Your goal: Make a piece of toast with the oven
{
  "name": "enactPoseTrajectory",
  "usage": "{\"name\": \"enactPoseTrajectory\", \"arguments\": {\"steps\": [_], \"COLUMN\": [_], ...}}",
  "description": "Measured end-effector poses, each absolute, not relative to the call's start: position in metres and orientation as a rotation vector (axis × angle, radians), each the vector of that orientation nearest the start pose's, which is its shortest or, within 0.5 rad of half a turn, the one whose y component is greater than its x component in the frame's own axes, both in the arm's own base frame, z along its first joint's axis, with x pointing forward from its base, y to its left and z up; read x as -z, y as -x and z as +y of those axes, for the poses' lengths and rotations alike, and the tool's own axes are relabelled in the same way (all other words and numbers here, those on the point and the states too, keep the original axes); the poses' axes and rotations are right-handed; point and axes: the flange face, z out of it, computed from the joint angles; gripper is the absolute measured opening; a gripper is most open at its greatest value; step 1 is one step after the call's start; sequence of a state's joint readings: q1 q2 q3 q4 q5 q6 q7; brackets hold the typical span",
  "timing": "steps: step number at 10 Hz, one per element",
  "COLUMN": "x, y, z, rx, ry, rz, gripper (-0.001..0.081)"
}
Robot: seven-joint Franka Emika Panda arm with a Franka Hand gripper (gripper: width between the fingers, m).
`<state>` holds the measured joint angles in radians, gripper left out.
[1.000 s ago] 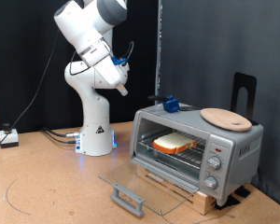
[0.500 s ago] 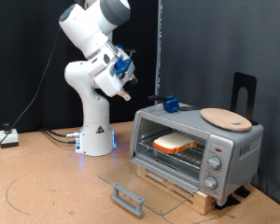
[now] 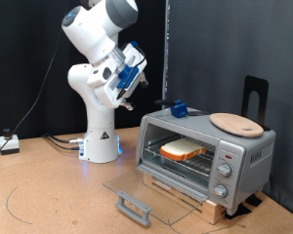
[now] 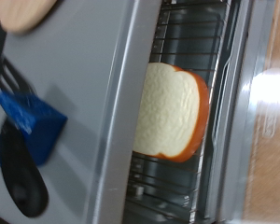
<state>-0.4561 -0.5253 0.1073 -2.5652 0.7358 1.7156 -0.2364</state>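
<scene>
gripper [image 3: 134, 95] raised clear of oven [image 3: 205, 154] | fingers open | toast [image 3: 183, 149] seated on rack | door [image 3: 146, 192] should be shut squarely

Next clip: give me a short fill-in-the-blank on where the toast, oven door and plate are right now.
1. The piece of toast lies on the wire ____ inside the oven.
2. The oven's glass door is ____.
3. The round wooden plate rests on ____ of the oven.
4. The gripper is raised off to the exterior view's ____ of the oven, holding nothing.

Missing words: rack; open; top; left
</scene>
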Motion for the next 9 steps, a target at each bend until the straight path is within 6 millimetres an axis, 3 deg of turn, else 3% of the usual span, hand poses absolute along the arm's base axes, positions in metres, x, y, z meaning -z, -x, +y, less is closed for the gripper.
{"name": "enactPoseTrajectory", "arguments": {"steps": [3,6,9], "x": [-0.425,-0.418,-0.39], "y": [-0.375,-0.371,-0.377], "z": [-0.093,-0.096,-0.128], "rx": [-0.22,-0.258,-0.331], "ry": [2.348,2.325,2.295], "rz": [0.589,0.531,0.576], "gripper": [0.0807,0.0807,0.0807]}}
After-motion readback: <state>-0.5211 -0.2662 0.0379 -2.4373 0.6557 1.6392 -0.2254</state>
